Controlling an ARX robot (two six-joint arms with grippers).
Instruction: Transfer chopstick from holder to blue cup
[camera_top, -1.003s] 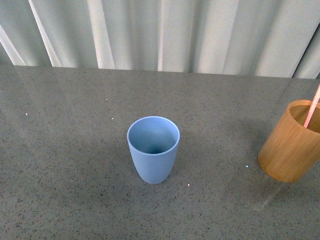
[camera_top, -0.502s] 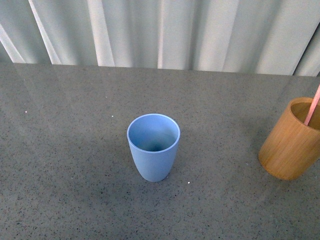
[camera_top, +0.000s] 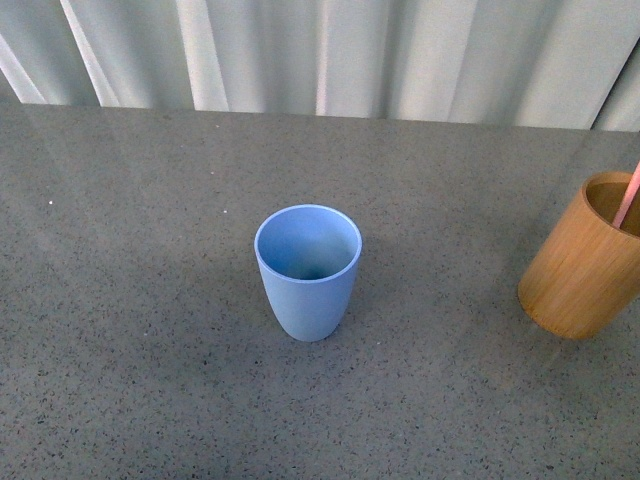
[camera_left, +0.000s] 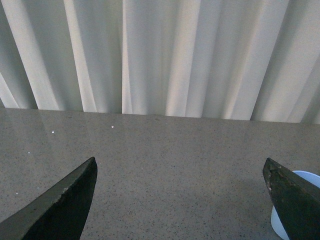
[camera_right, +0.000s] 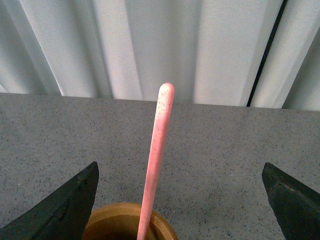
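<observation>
The left hand (camera_left: 179, 162) is seen spread wide above the speckled grey worktop (camera_top: 150, 300), and the blue cup (camera_top: 307, 270) is stood upright about the middle of the worktop, well short of its far edge. Well apart toward the right side, the bamboo holder (camera_top: 580, 270) is stood with the pink chopstick (camera_top: 629, 197) leaned inside it. The right hand (camera_right: 180, 167) is held spread to either side of the chopstick's upper end, clear of it.

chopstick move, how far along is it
Nothing is done yet: the chopstick still stands in the holder and the blue cup is empty. In hand: the right gripper is open, its jaws either side of the chopstick, not touching. Left: grip, lift, carry, drop in.
</observation>
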